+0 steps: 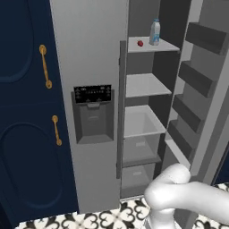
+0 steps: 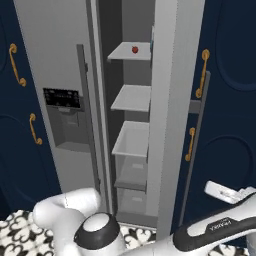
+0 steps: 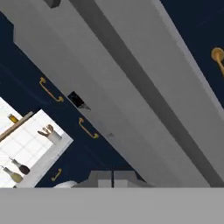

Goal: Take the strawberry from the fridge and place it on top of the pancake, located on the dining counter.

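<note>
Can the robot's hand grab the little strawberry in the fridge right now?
Probably not yet. The strawberry sits high on the top shelf beside the milk bottle. The fridge door is open, but the gripper is shut, low and off to the right.

Your strawberry (image 1: 140, 43), tiny, red, resting on the top shelf of the open grey fridge (image 1: 89, 53), beside the milk bottle (image 1: 154, 32)
</note>
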